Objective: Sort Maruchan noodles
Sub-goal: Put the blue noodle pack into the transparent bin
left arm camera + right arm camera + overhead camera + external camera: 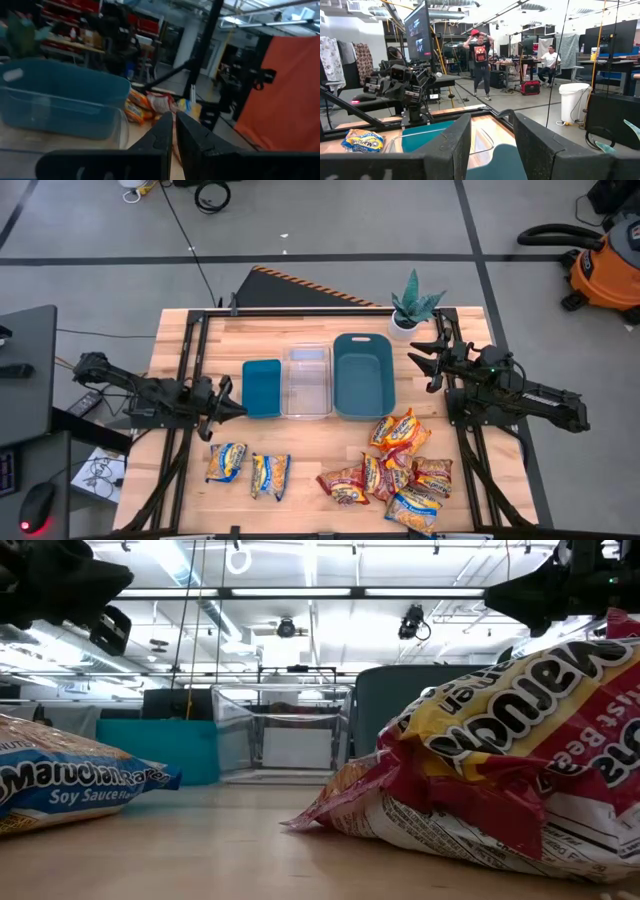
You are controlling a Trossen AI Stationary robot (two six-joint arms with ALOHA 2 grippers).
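Observation:
Several Maruchan noodle packets lie flat on the wooden table. Two with blue print [226,462] [270,475] lie at the near left, and the first also shows in the low view [70,785]. A loose pile with red and orange print [400,468] lies at the near right and also shows in the low view [500,770]. My left gripper [228,404] hovers shut and empty left of the small teal bin [262,388]; it also shows in the left wrist view [173,135]. My right gripper [430,365] hovers open and empty right of the large teal bin [364,375]; it also shows in the right wrist view [492,145].
Three bins stand in a row at mid-table: small teal, clear [306,380], large teal. A potted plant [413,310] stands at the far right corner. Black frame rails [185,380] run along both sides. People [480,60] are in the room beyond.

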